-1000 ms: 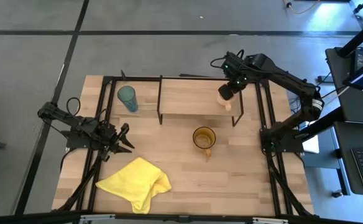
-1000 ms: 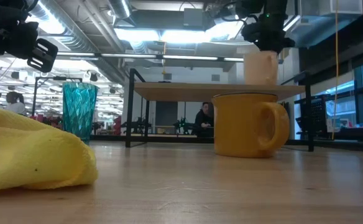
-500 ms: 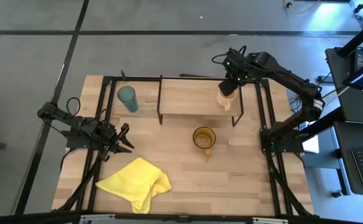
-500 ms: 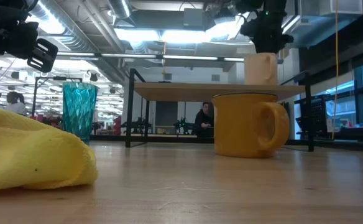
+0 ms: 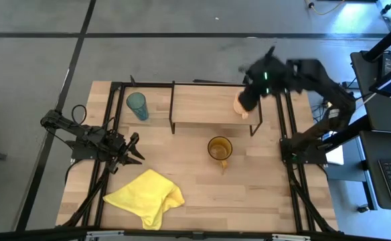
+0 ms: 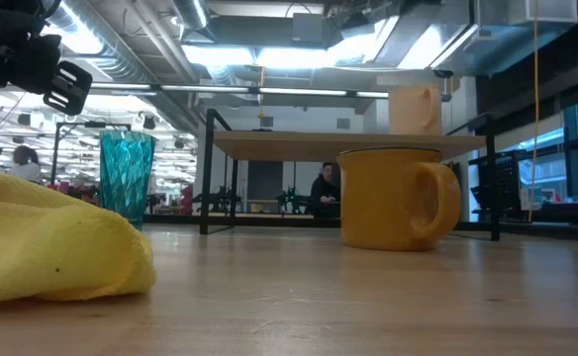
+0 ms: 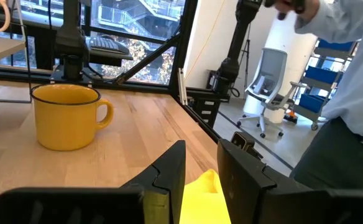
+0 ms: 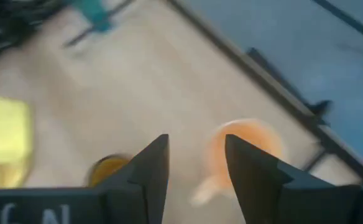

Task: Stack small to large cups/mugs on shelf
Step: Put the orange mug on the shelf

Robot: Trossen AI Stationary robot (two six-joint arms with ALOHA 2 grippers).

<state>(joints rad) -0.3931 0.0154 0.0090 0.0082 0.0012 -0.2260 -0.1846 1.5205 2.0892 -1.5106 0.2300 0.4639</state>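
My small pale-orange mug [image 5: 239, 107] stands on the long light-wood shelf [image 5: 202, 104], right fingers [image 8: 197, 163] released above it, while the amber-yellow mug [image 5: 219, 148] and far-left tall teal tumbler [image 5: 137, 105] wait on the tabletop [image 5: 249, 194].

A light-wood plank tabletop [image 5: 262, 201] carries everything here. Toward its back stands a low, long light-wood shelf [image 5: 202, 107] on thin black metal legs, and on the shelf's right end sits a small pale-orange mug [image 5: 241, 107]. Directly on the tabletop stand a tall teal translucent tumbler [image 5: 137, 105] near the back left corner and a wide amber-yellow mug [image 5: 219, 148] in front of the shelf. A crumpled yellow cloth [image 5: 145, 196] lies near the front left.
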